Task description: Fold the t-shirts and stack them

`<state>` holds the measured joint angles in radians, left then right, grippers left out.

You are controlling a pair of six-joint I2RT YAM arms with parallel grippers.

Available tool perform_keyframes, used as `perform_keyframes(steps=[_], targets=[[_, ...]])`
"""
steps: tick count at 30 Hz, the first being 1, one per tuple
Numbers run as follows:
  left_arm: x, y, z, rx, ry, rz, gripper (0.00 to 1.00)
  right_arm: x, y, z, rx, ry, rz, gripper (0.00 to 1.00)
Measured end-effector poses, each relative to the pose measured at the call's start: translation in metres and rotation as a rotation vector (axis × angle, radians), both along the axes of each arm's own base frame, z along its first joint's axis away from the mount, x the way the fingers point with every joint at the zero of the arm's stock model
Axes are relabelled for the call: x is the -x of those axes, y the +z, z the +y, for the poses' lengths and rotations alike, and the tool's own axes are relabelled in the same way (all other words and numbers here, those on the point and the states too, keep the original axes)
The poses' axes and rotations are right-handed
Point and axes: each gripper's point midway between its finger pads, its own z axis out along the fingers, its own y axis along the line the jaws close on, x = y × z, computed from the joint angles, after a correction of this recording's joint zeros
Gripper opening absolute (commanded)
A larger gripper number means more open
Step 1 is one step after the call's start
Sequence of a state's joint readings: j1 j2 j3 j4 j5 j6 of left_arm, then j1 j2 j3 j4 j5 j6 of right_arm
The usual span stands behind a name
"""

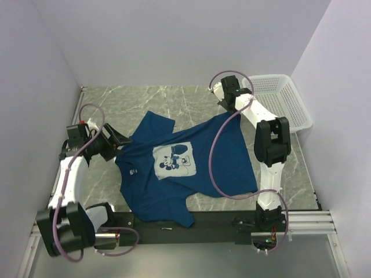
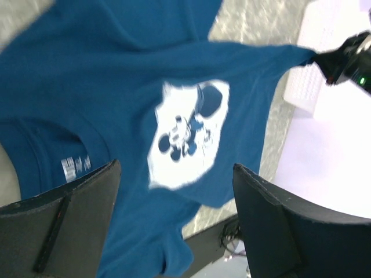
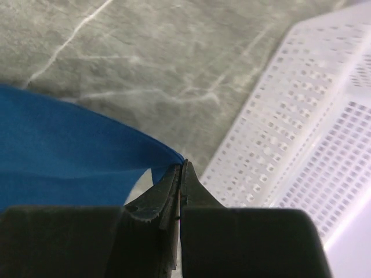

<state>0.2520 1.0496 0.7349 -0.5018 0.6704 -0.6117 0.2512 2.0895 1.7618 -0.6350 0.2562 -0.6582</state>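
Closest in, 1 sleeve of the navy t-shirt [image 1: 208, 153] spills onto the black mounting rail [image 1: 214, 221] between the arm bases. Beyond it the shirt lies print-up on the marble table [image 1: 191, 98], collar toward the left arm and hem toward the right. It sits askew and rumpled rather than squared. It is the only shirt in view, and no folded stack shows.

At the collar end, the left gripper [image 2: 177, 168] hangs just beside the cloth, spread wide with nothing between its fingers. Farther back, the right gripper [image 3: 181, 168] is pinched tight on the far hem corner. It holds that corner up off the marble, so the fabric runs taut from it. At the far right corner sits the white mesh basket [image 1: 281, 101], near the pinching gripper but apart from the shirt.

My reading is that the shirt is being laid out for its 1st fold, so the task is at an early stage. To do this well:

- The free gripper should take the far shoulder or sleeve, so that 2 points on the same edge are held.
- Both arms should then draw gently apart to flatten the body before any crease is made.
- The pull should stay low and even, because tugging from 1 corner alone will likely skew the shirt further and drag the near sleeve off the rail unevenly.
- The lifted corner should be kept away from the basket rim.
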Motion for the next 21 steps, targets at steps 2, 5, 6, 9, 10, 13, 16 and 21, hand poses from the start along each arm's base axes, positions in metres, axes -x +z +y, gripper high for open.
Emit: perform_keyframes(steps=[2,5,6,9,10,13,16,21], targets=[[-0.016,-0.008,0.001,-0.007,-0.001,0.017,0.82,-0.001,-0.012,0.000,0.008,-0.007,0.021,0.00],[-0.052,-0.019,-0.002,-0.034,-0.027,0.046,0.81,-0.001,-0.026,0.000,0.013,-0.011,0.046,0.00],[-0.067,-0.021,-0.005,-0.048,-0.042,0.041,0.78,0.000,-0.029,0.000,0.014,-0.013,0.052,0.00],[-0.122,-0.032,-0.014,-0.098,-0.088,0.047,0.68,-0.001,-0.029,-0.002,0.008,-0.019,0.050,0.00],[-0.143,-0.038,-0.016,-0.114,-0.102,0.051,0.66,-0.003,-0.028,-0.002,0.004,-0.020,0.044,0.00],[-0.205,-0.059,-0.023,-0.175,-0.143,0.042,0.63,-0.004,-0.028,-0.004,-0.009,-0.023,0.043,0.00],[-0.242,-0.091,-0.029,-0.236,-0.177,0.068,0.61,-0.005,-0.029,-0.006,-0.022,-0.024,0.043,0.00],[-0.271,-0.116,-0.048,-0.312,-0.245,0.087,0.61,-0.006,-0.030,-0.008,-0.047,-0.026,0.047,0.00]])
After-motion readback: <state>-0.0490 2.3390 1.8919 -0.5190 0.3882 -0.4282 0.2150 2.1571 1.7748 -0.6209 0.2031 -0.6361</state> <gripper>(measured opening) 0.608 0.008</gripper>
